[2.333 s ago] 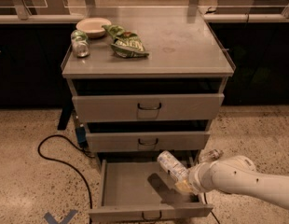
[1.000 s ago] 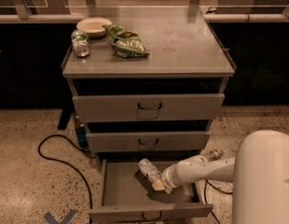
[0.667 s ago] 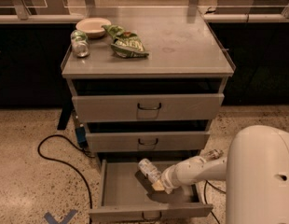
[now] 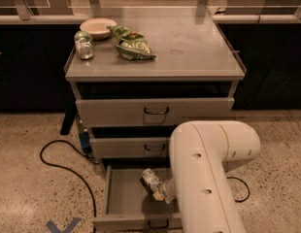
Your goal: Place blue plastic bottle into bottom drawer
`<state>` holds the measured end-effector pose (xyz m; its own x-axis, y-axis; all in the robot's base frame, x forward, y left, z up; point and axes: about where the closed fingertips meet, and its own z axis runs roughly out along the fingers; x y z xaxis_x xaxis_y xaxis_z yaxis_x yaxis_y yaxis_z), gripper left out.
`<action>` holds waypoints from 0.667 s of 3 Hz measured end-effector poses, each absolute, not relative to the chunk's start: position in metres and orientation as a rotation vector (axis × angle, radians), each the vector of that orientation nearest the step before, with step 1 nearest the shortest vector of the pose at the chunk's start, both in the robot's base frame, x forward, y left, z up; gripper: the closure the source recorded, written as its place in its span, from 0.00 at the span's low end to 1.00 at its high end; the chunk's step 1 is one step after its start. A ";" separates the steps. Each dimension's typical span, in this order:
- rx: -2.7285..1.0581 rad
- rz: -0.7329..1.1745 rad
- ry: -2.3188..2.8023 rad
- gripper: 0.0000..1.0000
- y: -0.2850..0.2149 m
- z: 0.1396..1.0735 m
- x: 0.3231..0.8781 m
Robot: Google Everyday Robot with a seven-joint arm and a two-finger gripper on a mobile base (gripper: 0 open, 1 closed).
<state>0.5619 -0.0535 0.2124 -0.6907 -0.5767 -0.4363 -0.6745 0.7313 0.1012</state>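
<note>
Blue plastic bottle (image 4: 151, 179): is being held tilted by the gripper inside the bottom drawer (image 4: 122, 198), near its middle, with its upper end pointing up and left.
Bottom drawer: is standing pulled out, its grey floor showing bare to the left of the bottle; its dark handle is peeking out at the front edge.
Gripper (image 4: 159, 193): is sitting in the drawer at the bottle's lower right end; it is clamped on the bottle.
Arm (image 4: 204, 174): white, is filling the lower right foreground and reaching down into the drawer.
Other 2 drawers: are sitting above, pushed further in.
Surface (image 4: 189, 47): is carrying a bowl (image 4: 97, 27), a small can (image 4: 84, 45) and a green bag (image 4: 132, 43) at its back left.
Floor: a black cable (image 4: 63, 166) is curling left of the cabinet.
</note>
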 end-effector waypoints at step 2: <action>-0.968 0.364 2.575 1.00 -0.051 0.204 0.563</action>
